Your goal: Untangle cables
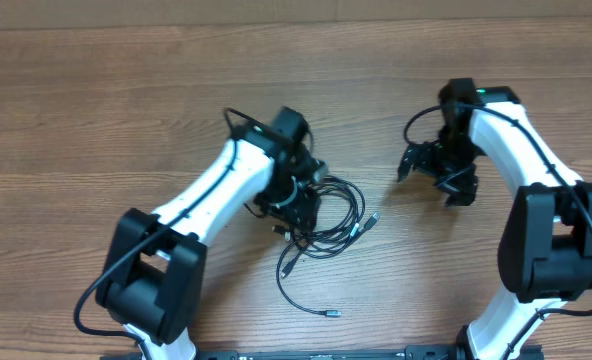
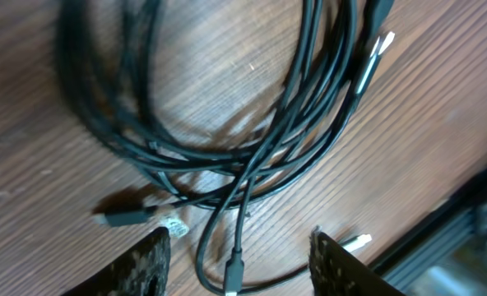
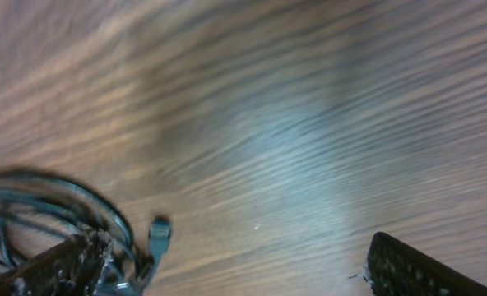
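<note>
The cables (image 1: 328, 215) lie as a black tangle of loops on the table's middle, with one strand trailing toward the front to a plug (image 1: 331, 314). My left gripper (image 1: 294, 205) hovers over the tangle's left side. In the left wrist view its jaws stand apart, so the left gripper (image 2: 239, 267) is open, and a thin cable end with a plug (image 2: 234, 271) lies loose between them below the coils (image 2: 293, 107). My right gripper (image 1: 436, 175) is right of the tangle, apart from it. The right gripper (image 3: 235, 271) is wide open over bare wood, with a plug (image 3: 159, 233) near its left finger.
The wooden table (image 1: 96, 100) stretches around both arms. A black rail (image 1: 326, 353) runs along the front edge and shows in the left wrist view as the dark rail (image 2: 466, 222). The arm bases stand at front left and front right.
</note>
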Action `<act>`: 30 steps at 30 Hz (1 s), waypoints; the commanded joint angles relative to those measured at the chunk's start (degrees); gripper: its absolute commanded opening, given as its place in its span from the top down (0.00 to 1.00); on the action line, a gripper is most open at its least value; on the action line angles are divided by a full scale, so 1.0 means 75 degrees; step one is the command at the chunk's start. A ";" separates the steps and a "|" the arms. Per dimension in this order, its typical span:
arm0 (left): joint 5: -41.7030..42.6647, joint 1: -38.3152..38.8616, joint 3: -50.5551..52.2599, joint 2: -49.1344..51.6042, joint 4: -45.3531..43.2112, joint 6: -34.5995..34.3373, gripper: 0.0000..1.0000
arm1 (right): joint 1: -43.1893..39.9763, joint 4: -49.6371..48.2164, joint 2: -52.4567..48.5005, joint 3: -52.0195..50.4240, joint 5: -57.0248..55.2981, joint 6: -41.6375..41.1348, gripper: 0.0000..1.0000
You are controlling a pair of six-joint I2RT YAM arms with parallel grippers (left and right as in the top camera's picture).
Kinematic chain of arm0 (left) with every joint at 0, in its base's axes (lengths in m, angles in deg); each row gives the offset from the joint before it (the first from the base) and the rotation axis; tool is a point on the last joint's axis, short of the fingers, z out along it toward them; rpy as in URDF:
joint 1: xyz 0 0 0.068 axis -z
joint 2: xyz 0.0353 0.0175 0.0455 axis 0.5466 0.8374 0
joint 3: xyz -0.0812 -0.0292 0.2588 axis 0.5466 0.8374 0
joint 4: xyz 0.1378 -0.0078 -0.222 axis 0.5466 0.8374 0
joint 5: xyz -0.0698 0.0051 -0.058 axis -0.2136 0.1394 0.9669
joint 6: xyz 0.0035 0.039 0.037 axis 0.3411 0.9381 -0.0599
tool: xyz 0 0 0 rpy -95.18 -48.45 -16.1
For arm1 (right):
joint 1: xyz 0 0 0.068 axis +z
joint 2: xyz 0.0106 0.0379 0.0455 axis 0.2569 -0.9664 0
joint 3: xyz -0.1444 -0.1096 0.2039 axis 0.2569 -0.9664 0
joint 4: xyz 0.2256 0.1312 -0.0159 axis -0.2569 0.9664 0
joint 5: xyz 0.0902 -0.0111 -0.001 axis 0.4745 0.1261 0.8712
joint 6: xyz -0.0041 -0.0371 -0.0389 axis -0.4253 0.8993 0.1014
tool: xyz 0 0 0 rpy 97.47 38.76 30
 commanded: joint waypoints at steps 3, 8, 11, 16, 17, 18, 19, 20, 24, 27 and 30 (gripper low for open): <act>-0.1582 0.0615 0.0425 -0.0082 -0.0344 -0.0187 0.44 | -0.0207 0.0003 0.0172 -0.0032 -0.0020 -0.0029 0.00; -0.1582 0.0816 0.0761 -0.0082 -0.0554 -0.0256 0.45 | -0.0178 0.0000 0.0172 -0.0032 -0.0020 -0.0029 0.00; -0.1405 0.0892 0.0979 -0.0082 -0.0787 -0.0248 0.45 | -0.0178 -0.0087 0.0172 -0.0032 -0.0020 -0.0032 0.00; -0.1239 0.1000 0.1180 -0.0082 -0.1134 -0.0221 0.43 | -0.0181 -0.0117 0.0172 -0.0032 -0.0017 -0.0032 0.00; -0.1239 0.1011 0.1212 -0.0082 -0.1207 -0.0221 0.41 | -0.0178 -0.0117 0.0172 -0.0032 -0.0017 -0.0032 0.00; -0.1244 0.1029 0.1247 -0.0082 -0.1291 -0.0221 0.40 | -0.0178 -0.0117 0.0172 -0.0032 -0.0020 -0.0029 0.00; -0.1279 0.1040 0.1274 -0.0079 -0.1367 -0.0219 0.39 | -0.0178 -0.0122 0.0172 -0.0032 -0.0020 -0.0032 0.00; -0.1306 0.1043 0.1311 -0.0076 -0.1451 -0.0204 0.38 | -0.0178 -0.0140 0.0172 -0.0032 -0.0020 -0.0029 0.00; -0.1323 0.1040 0.1431 -0.0073 -0.1609 -0.0073 0.39 | -0.0178 -0.0169 0.0172 -0.0032 -0.0020 -0.0029 0.00; -0.1259 0.1046 0.1585 -0.0076 -0.1609 -0.0079 0.39 | -0.0181 -0.0172 0.0172 -0.0032 -0.0020 -0.0029 0.00; -0.1276 0.1043 0.1789 -0.0073 -0.1693 -0.0076 0.37 | -0.0181 -0.0181 0.0172 -0.0032 -0.0020 -0.0029 0.00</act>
